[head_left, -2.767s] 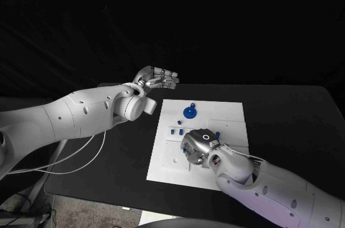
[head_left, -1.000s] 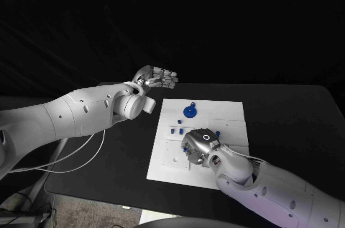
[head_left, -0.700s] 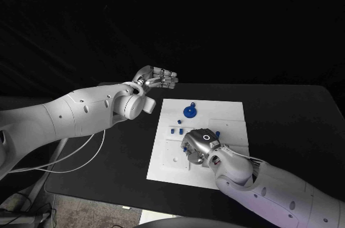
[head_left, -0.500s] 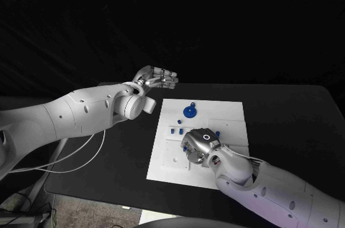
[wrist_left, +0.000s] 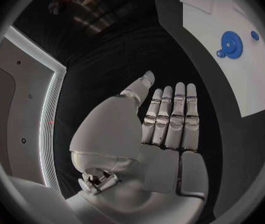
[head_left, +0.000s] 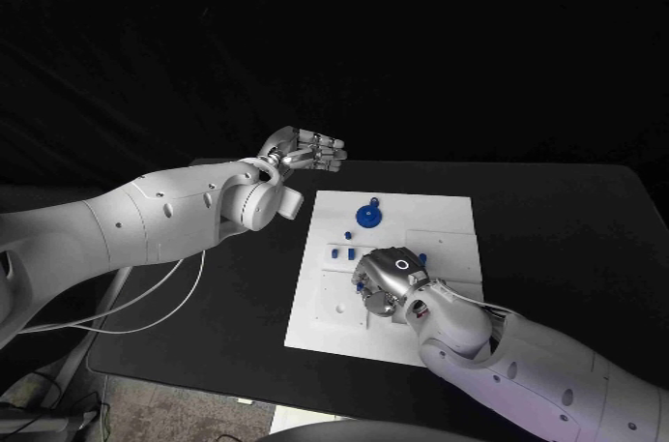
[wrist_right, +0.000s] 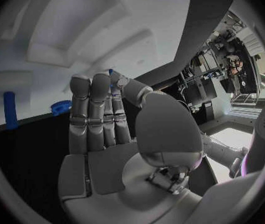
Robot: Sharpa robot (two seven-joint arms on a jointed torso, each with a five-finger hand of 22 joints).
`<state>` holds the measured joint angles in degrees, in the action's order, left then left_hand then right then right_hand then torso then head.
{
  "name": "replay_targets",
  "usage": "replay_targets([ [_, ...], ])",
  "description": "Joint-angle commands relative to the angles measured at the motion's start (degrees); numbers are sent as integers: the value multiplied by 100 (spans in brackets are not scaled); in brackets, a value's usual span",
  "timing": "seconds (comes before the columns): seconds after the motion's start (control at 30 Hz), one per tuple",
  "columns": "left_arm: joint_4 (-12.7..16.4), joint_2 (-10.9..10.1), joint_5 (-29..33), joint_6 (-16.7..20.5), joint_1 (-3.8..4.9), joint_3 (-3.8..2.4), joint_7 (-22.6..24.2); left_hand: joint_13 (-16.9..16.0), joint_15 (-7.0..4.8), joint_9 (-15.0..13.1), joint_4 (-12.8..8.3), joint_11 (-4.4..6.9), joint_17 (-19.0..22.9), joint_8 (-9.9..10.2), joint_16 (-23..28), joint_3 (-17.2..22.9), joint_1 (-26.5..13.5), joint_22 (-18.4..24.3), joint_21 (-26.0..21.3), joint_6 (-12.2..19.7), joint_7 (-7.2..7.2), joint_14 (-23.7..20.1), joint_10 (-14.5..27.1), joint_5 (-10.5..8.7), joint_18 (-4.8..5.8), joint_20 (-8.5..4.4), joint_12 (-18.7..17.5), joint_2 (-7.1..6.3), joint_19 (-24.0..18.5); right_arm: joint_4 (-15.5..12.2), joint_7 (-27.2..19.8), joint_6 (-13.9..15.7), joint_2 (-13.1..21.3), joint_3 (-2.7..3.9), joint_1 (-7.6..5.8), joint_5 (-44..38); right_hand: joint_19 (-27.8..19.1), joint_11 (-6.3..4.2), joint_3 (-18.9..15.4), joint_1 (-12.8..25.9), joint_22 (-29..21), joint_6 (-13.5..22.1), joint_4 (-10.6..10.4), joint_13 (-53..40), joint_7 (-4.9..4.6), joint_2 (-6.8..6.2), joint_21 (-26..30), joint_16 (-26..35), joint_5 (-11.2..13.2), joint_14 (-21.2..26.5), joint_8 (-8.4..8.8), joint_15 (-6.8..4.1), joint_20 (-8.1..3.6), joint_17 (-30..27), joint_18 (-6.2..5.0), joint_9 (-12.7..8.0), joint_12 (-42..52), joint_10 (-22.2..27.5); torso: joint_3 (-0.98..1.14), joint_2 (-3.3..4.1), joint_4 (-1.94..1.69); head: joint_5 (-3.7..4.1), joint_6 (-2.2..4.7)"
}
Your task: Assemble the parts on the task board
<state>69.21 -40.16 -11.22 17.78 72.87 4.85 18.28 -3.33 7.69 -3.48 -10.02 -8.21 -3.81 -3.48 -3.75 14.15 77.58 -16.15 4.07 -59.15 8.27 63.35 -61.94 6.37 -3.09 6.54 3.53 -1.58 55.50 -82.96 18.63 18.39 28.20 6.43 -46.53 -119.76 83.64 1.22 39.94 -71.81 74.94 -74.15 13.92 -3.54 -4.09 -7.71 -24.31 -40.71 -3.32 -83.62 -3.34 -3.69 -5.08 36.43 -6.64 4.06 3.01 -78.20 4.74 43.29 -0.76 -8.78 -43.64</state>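
Black tabletop [head_left: 558,229] carries a flat white rectangular task board [head_left: 435,224] at its middle, with darkness behind it. Off the board's far left corner, the silver left hand [head_left: 306,152] hangs above the tabletop, fingers straight and side by side, holding nothing. Over the board's middle, the silver right hand [head_left: 391,282] is lowered, its fingers curled toward the surface. In the right wrist view a small blue piece [wrist_right: 111,72] shows just between thumb and fingertips, but whether it is pinched cannot be told. Much of the board beneath this hand is hidden. Farther along the board lies a round blue gear-shaped part [head_left: 368,217]. Nearer the left edge stand small blue peg-like parts [head_left: 339,254].
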Motion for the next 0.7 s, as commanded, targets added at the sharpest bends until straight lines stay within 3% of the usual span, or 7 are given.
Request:
replay_targets([
  [0.03, 5, 12, 30, -84, 6, -3, 24, 4, 16, -8, 2, -1, 8, -17, 23, -20, 1, 5, 35, -24, 3, -37, 43, -9, -43, 18, 5, 51, 39, -11, -48, -127, 10, -1, 4, -29, 100, -2, 24, 6, 54, -39, 4, -5, -7, 23, 17, -29, -11, 14, -32, -39, -8, -5, -73, 5, 38, -26, 2, 0, -3, -9, -14],
  [0.7, -1, 3, 29, -98, 6, -1, 8, 4, 16, -8, 2, -1, 8, -17, 23, -20, 1, 5, 35, -24, 3, -37, 43, -9, -43, 18, 5, 51, 39, -41, -74, -185, 38, -2, 4, 22, 124, -1, 8, 9, 113, -36, 11, -5, -8, 32, 72, -36, -19, 16, -33, -40, -9, -22, -69, 6, 39, -27, 4, -1, 1, -18, -35],
])
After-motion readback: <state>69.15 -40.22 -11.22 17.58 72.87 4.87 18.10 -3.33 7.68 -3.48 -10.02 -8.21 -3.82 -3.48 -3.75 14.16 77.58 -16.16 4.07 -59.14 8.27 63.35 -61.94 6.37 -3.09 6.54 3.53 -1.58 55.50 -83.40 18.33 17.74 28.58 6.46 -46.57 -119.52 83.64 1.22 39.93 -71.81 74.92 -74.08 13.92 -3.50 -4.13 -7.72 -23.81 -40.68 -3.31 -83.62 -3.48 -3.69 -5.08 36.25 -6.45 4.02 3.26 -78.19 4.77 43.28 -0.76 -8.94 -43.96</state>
